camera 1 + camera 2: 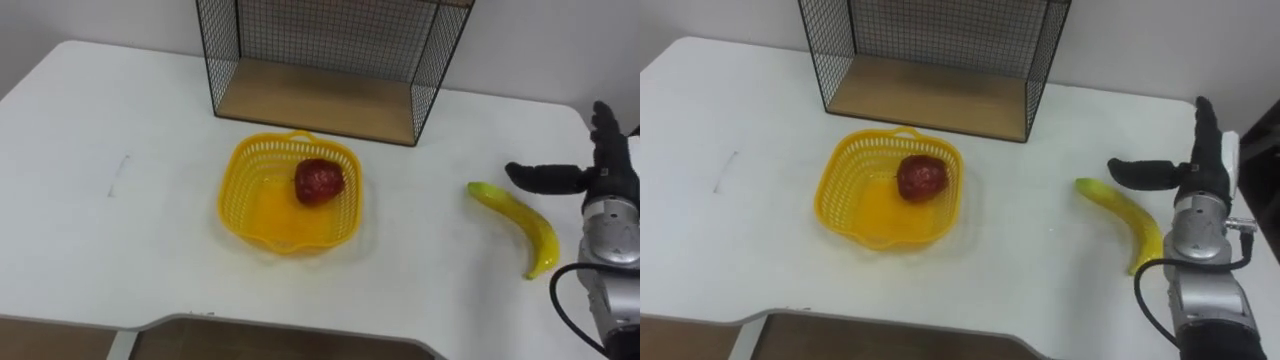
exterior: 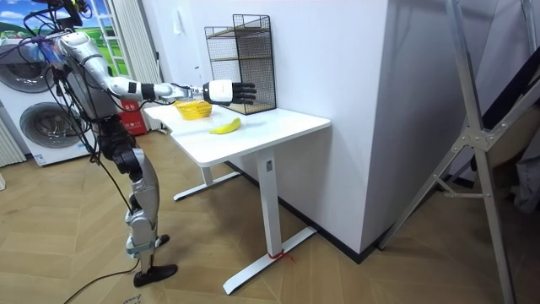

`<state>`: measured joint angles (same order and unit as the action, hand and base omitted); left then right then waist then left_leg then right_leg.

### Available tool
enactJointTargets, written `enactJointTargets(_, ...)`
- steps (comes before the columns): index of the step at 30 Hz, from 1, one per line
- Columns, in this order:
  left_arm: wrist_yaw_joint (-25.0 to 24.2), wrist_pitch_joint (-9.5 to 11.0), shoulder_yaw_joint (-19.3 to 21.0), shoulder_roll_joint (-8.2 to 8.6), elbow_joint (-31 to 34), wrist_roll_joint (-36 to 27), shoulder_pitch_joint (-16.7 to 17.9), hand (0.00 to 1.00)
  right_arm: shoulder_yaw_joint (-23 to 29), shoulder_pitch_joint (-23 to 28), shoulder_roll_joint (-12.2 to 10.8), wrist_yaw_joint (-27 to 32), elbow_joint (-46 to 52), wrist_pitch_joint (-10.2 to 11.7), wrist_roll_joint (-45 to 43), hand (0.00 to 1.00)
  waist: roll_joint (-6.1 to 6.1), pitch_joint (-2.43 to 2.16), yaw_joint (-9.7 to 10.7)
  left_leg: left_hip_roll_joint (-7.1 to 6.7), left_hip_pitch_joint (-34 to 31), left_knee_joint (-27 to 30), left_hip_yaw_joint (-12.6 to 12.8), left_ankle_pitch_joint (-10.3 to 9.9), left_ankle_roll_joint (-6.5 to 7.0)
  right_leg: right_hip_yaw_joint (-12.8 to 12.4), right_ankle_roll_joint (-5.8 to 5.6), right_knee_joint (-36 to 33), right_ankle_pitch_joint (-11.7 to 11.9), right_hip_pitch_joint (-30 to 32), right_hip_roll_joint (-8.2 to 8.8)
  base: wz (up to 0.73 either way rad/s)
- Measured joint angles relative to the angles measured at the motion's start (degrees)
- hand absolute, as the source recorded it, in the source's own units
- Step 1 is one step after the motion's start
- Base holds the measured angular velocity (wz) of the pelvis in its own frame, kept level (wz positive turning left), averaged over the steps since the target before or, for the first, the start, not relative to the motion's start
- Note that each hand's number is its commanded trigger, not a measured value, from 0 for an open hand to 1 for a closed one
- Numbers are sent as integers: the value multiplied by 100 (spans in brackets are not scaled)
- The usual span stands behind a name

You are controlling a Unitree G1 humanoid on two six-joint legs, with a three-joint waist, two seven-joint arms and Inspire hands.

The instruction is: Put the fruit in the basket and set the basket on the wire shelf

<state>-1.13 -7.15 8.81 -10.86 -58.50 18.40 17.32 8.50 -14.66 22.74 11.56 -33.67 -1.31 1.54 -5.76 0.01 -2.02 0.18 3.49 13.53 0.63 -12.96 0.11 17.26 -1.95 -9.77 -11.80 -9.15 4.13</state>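
The right robot hand (image 1: pixel 605 175) hovers with fingers straight and thumb spread, holding nothing, at 2 o'clock of the banana (image 1: pixel 520 222) on the white worktop (image 1: pixel 100 220). A red fruit (image 1: pixel 319 182) lies in the yellow basket (image 1: pixel 240 160), with the wire shelf (image 1: pixel 310 100) at its 12 o'clock.

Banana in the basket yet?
No, the banana lies on the table right of the basket, which holds a red fruit.
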Motion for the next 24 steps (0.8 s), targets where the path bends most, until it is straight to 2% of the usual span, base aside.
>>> enactJointTargets(7,-198,-3,1,-6,53,0,1,0,-8,0,4,-487,-246,-16,-22,0,20,7,7,2,-65,13,1,0,1,8,1,-5,0,25,0,0)
enactJointTargets(10,-202,2,11,-7,138,6,-5,0,-10,-46,88,-649,-623,-13,-17,0,17,2,-22,1,-74,32,-1,0,1,17,1,-4,1,28,1,0)
enactJointTargets(17,-180,-8,53,-9,138,5,7,0,-22,-66,148,-794,-1326,-84,-24,0,28,1,-46,0,10,6,2,2,1,12,1,4,1,-13,0,0)
enactJointTargets(24,-181,2,53,-22,105,4,-12,0,-48,-66,155,-966,-1488,-71,-114,0,26,9,-13,1,70,2,-1,2,1,40,1,10,0,-107,0,1)
